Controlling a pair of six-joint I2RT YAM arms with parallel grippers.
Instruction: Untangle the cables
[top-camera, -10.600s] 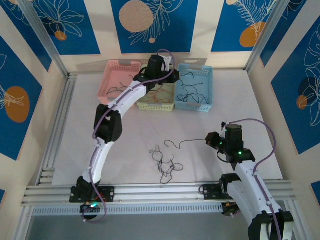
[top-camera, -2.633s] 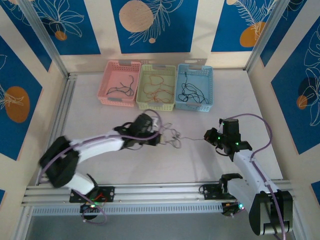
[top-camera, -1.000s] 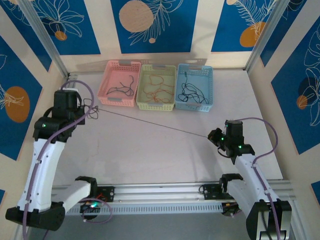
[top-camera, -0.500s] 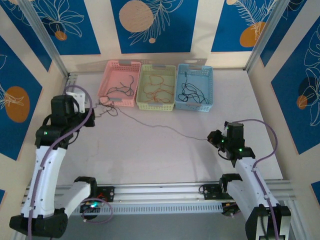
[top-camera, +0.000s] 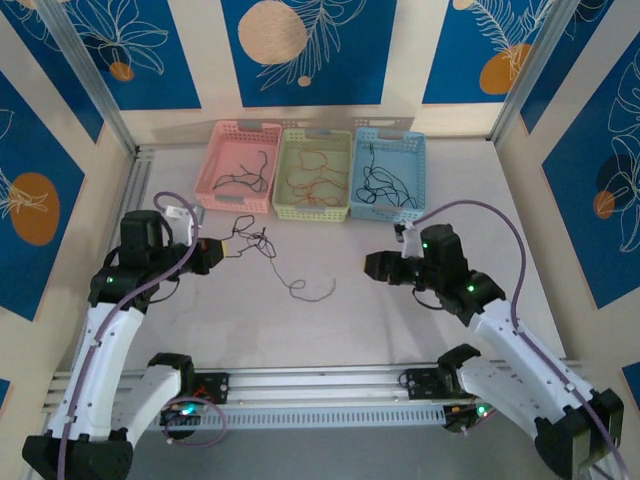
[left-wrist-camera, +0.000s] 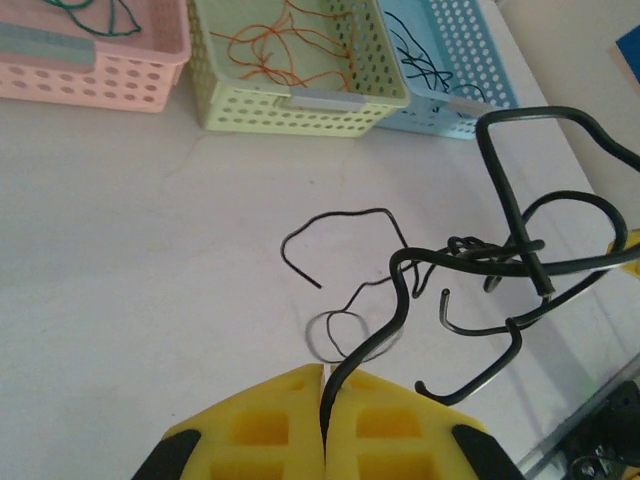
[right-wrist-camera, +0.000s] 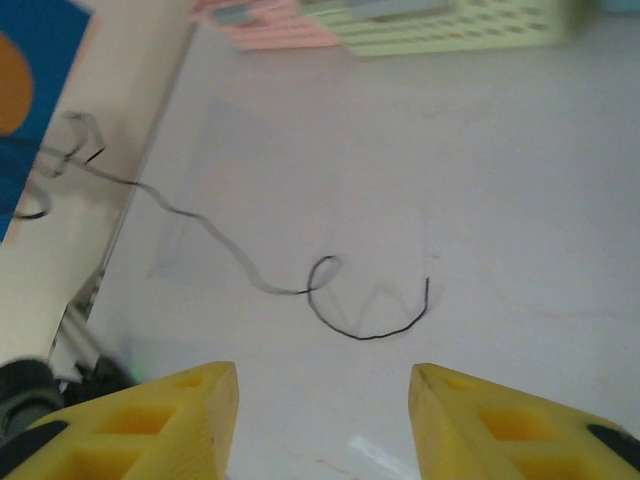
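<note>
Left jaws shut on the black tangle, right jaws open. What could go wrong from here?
The left gripper pinches one strand at its tips; the black cables could slip out. The knot beside it looks dense; pulling may tighten it. The slack tail hangs in the air; the open right gripper may miss it.
</note>
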